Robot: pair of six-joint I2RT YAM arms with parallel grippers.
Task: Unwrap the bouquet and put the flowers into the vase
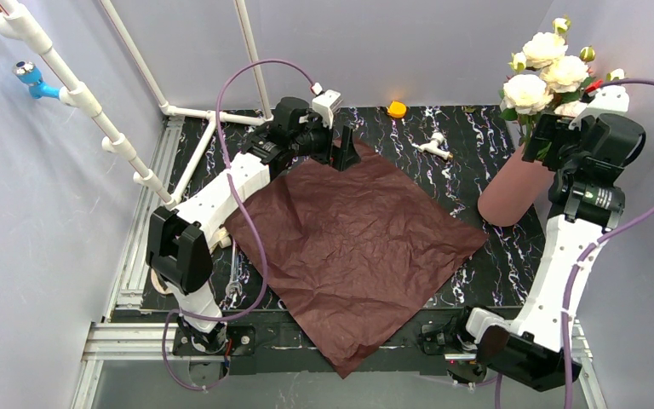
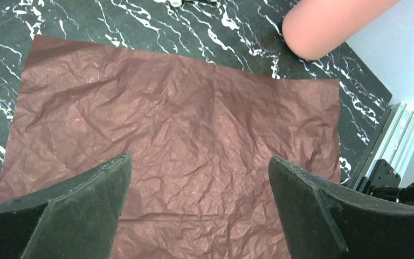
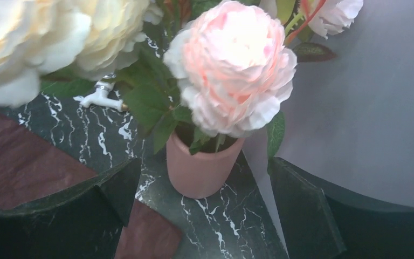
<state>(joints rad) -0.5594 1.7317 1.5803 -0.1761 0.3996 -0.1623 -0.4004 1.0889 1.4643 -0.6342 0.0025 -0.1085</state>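
Black marbled surface point(image 1: 468, 145) with dark red wrapping paper point(image 1: 358, 247) spread flat; the right claw point(image 3: 200, 167) is spread wide beside the flowers point(image 1: 545, 68), gripping nothing, and the left claw point(image 2: 199, 161) hangs spread and empty over the paper. Best, I judge, to draw the right claw away straight and slowly, so no leaf snags and tips anything. Pink vase point(image 1: 515, 192) stands at the far right, holding the cream and pink flowers, stems inside.
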